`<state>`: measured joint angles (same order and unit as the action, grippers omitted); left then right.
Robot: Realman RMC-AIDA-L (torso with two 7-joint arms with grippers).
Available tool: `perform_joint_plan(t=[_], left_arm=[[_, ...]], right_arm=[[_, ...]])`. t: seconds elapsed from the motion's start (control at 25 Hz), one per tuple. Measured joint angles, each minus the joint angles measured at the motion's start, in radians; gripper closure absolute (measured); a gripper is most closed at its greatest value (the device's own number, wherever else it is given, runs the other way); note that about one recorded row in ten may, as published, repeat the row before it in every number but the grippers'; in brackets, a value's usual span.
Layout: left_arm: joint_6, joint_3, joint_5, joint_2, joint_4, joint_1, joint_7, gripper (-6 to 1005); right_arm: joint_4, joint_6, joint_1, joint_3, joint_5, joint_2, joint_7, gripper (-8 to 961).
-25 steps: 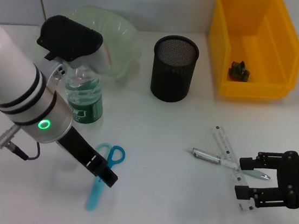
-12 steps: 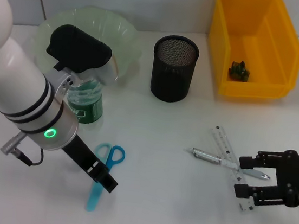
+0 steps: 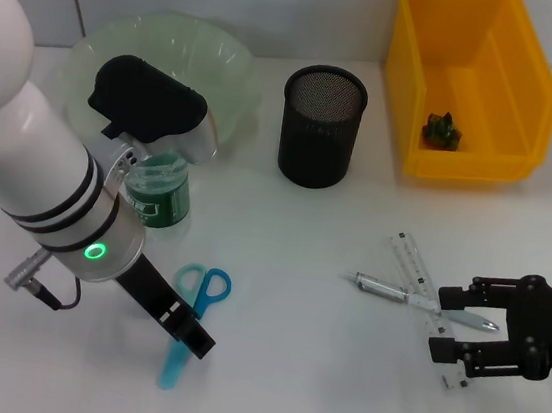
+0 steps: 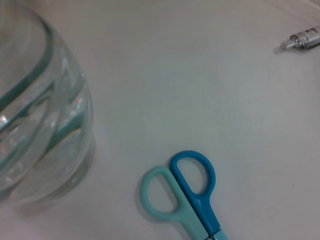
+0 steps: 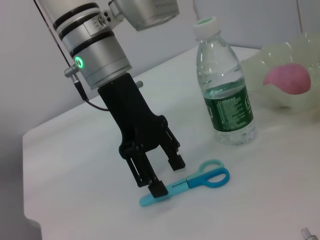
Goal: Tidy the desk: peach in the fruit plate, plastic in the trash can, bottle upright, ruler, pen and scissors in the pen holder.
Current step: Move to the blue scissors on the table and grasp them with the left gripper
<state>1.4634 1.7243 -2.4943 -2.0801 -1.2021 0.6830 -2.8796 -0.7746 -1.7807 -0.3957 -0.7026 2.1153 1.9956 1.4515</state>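
Observation:
My left gripper (image 3: 190, 329) (image 5: 166, 174) hangs open just above the teal-and-blue scissors (image 3: 200, 296) (image 4: 186, 196) (image 5: 200, 180), one finger close to the blade end. The clear bottle (image 3: 157, 190) (image 5: 226, 97) (image 4: 40, 120) stands upright beside it. A pink peach (image 5: 287, 79) lies in the pale green fruit plate (image 3: 228, 65) (image 5: 260, 62); my arm hides it in the head view. My right gripper (image 3: 453, 326) is open well above the silver pen (image 3: 387, 290), which lies across the clear ruler (image 3: 412, 262). The black mesh pen holder (image 3: 321, 126) stands mid-table. Green plastic (image 3: 441, 131) lies in the yellow trash can (image 3: 527, 86).
The trash can stands at the back right, the pen holder just left of it, the plate at the back left. White tabletop lies bare between the scissors and the pen. The table's near edge shows in the right wrist view.
My left arm has shifted slightly right and its gripper has sunk a little closer to the scissors. The right gripper has barely moved.

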Motion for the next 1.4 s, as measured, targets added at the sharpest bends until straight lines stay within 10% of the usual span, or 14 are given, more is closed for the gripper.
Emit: perform_joint_plan(t=[1.4], left_arm=[[-0.021,0.044,0.004,-0.001,0.022,0.006,0.000,201]], right_arm=[[0.008,0.000,-0.002,-0.002,0.000,0.000,0.001,263]])
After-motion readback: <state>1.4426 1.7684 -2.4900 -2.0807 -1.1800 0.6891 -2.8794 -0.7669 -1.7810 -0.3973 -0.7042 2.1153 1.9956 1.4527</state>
